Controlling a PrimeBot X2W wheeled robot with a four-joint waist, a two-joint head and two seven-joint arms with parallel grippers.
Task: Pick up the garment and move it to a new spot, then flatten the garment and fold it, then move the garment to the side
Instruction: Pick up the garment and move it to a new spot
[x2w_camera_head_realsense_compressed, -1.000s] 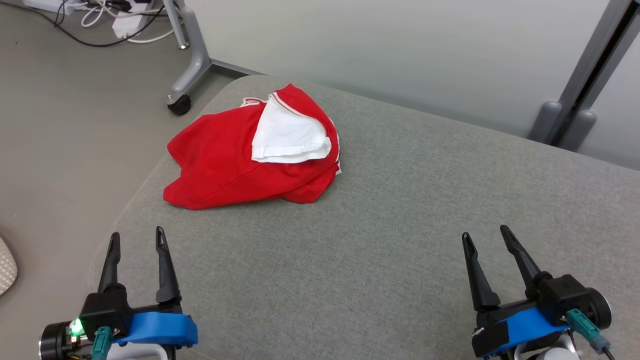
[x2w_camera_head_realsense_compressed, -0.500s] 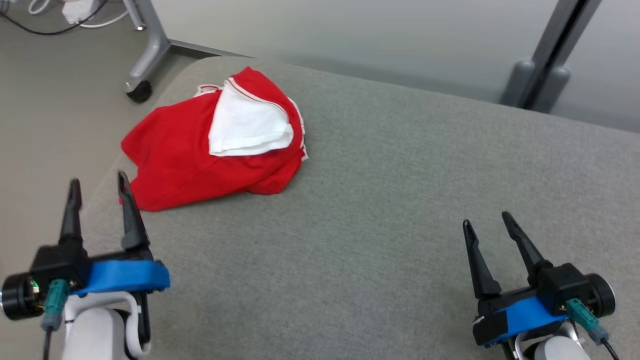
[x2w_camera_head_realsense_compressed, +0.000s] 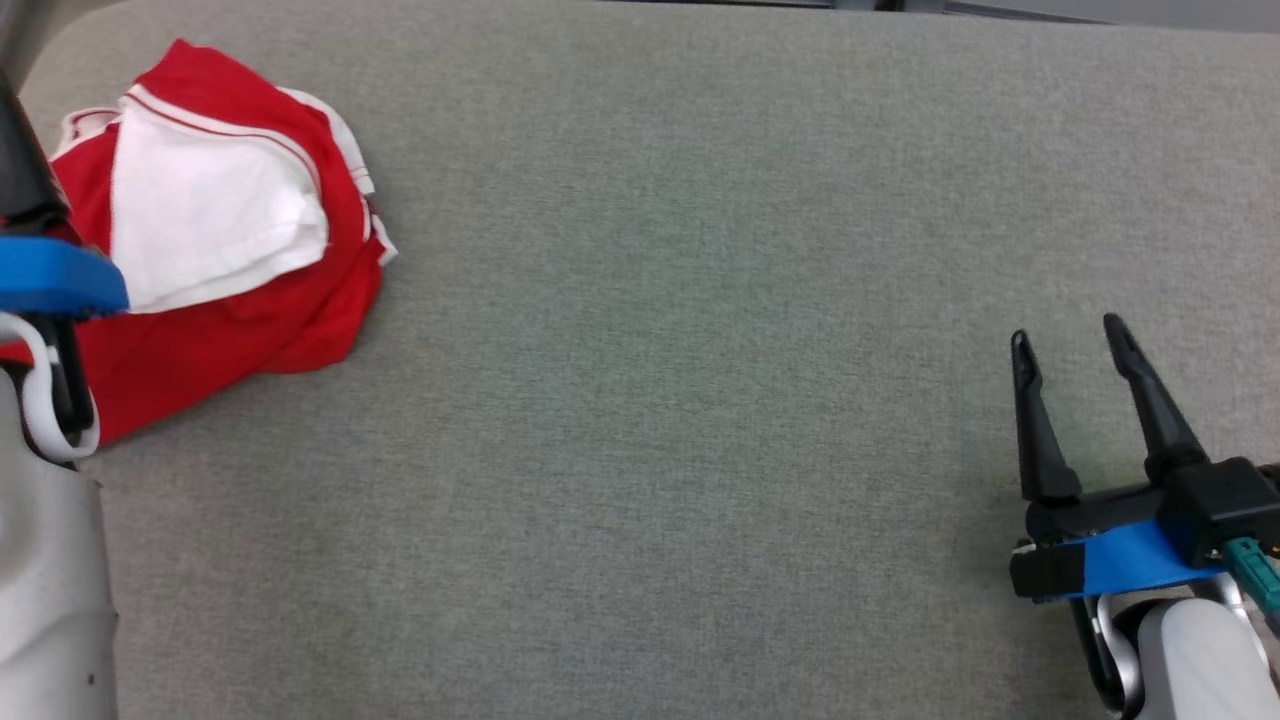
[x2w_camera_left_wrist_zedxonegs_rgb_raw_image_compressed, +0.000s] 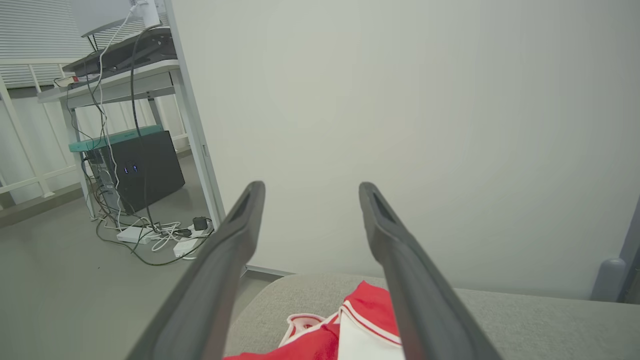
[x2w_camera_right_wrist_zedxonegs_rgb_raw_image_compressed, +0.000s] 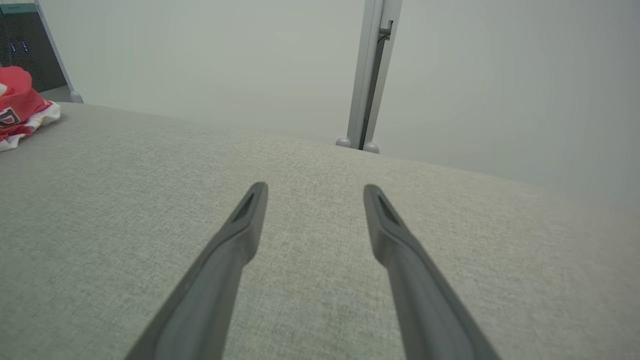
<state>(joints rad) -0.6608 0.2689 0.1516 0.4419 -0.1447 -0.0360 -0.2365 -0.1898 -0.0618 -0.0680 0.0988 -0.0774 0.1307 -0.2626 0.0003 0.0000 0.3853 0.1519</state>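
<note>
The garment (x2w_camera_head_realsense_compressed: 220, 230), a crumpled red piece with a white panel and white trim, lies at the far left of the grey padded table (x2w_camera_head_realsense_compressed: 700, 400). One dark finger (x2w_camera_head_realsense_compressed: 20, 150) of my left gripper stands over its left edge, above the blue mount and pale forearm. In the left wrist view the left gripper (x2w_camera_left_wrist_zedxonegs_rgb_raw_image_compressed: 311, 190) is open and empty, held above the garment (x2w_camera_left_wrist_zedxonegs_rgb_raw_image_compressed: 365, 305), which lies low between its fingers. My right gripper (x2w_camera_head_realsense_compressed: 1066, 335) is open and empty over bare table at the lower right. The right wrist view has the right gripper (x2w_camera_right_wrist_zedxonegs_rgb_raw_image_compressed: 315, 190) open, with the garment (x2w_camera_right_wrist_zedxonegs_rgb_raw_image_compressed: 20, 107) far off left.
The table's rounded left corner is close behind the garment. Beyond it stand a desk leg (x2w_camera_left_wrist_zedxonegs_rgb_raw_image_compressed: 192, 125), a black box (x2w_camera_left_wrist_zedxonegs_rgb_raw_image_compressed: 142, 170) and loose cables (x2w_camera_left_wrist_zedxonegs_rgb_raw_image_compressed: 160, 235) on the floor. A pale wall and a grey post (x2w_camera_right_wrist_zedxonegs_rgb_raw_image_compressed: 372, 75) rise behind the table's far edge.
The head camera has dropped and swung, so the whole picture shifted and the garment looks larger and further left. My left arm has come forward to the garment's left edge. Both grippers stay open.
</note>
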